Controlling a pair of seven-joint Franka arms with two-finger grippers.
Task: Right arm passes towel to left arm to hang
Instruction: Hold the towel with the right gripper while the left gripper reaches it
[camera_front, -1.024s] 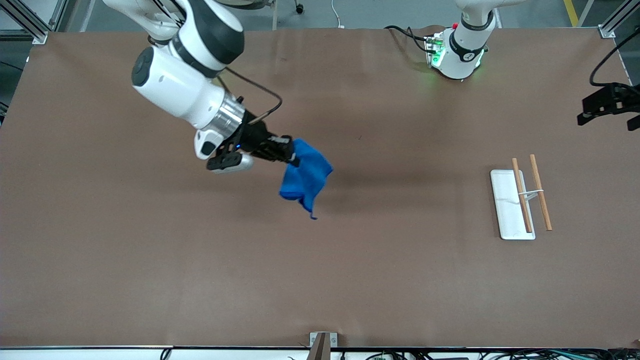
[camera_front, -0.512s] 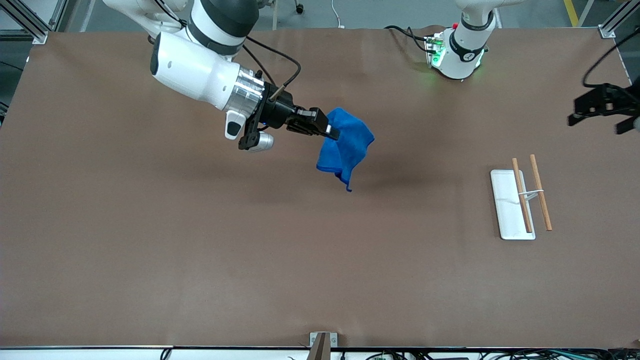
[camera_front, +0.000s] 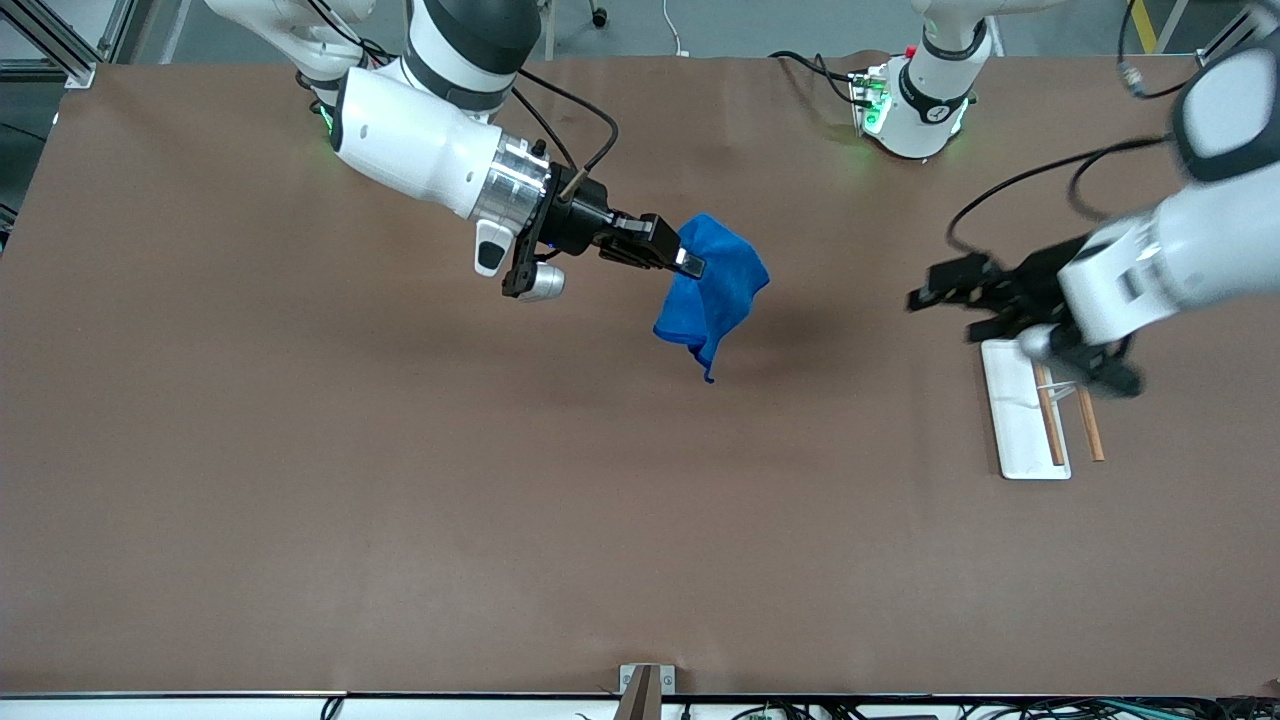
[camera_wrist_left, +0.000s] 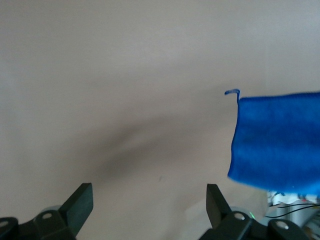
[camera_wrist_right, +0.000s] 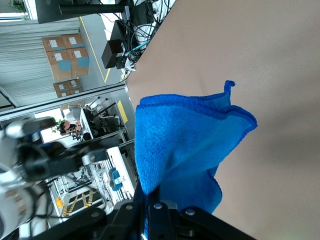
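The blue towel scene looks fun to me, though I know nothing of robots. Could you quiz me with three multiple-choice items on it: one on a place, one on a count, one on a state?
1. Where is the towel?
A. flat on the table
B. hanging in the air from the right gripper
C. draped on the rack

2. How many wooden bars does the rack show?
A. two
B. three
C. five

3. How are the left gripper's fingers?
A. shut on the towel
B. shut on nothing
C. open

Answers: 1 B, the right gripper pinches the towel's upper edge and the cloth dangles over the table. 2 A, two wooden bars lie side by side on the rack's white base. 3 C, the left wrist view shows the left gripper with its fingers spread apart and nothing between them, the towel ahead of them.
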